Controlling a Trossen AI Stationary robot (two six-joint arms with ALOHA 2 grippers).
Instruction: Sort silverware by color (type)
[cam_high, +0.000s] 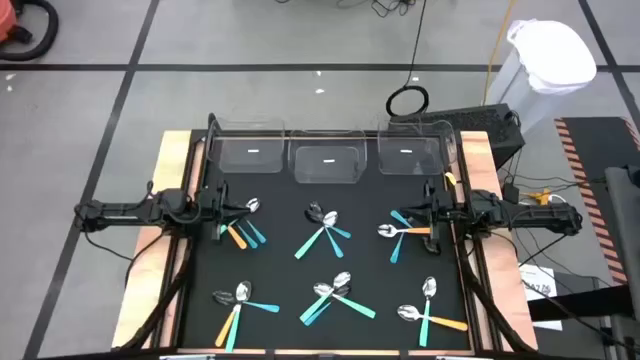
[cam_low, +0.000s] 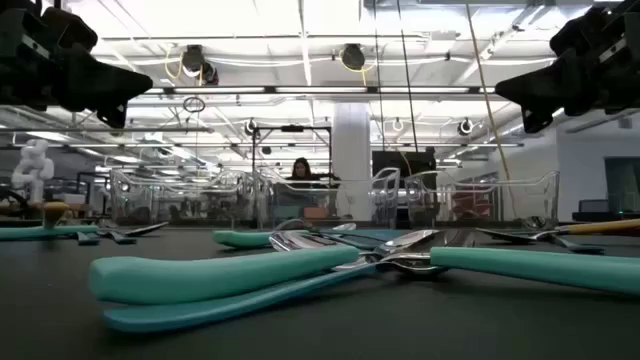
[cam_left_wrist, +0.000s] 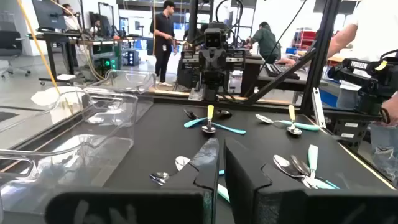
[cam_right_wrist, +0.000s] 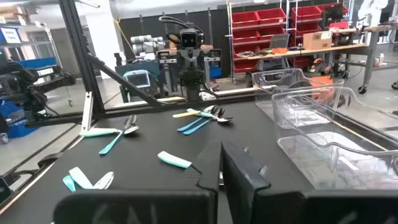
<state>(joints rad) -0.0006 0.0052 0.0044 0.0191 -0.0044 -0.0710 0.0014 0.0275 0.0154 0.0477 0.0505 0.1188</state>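
Spoons with shiny heads and teal, light blue or orange handles lie flat on the black mat in several small mixed heaps, among them one at the far left (cam_high: 242, 225), one at the far middle (cam_high: 322, 228) and one at the far right (cam_high: 400, 232). More heaps lie along the near side (cam_high: 335, 295). My left gripper (cam_high: 222, 210) hovers shut above the far left heap. My right gripper (cam_high: 418, 212) hovers shut above the far right heap. In the low view, both hang well above the mat: left gripper (cam_low: 60, 60), right gripper (cam_low: 590, 60).
Three clear plastic bins stand in a row along the mat's far edge: left bin (cam_high: 252, 155), middle bin (cam_high: 328, 160), right bin (cam_high: 408, 155). The wooden table rim (cam_high: 170, 170) frames the mat. People stand in the room beyond the table (cam_left_wrist: 163, 31).
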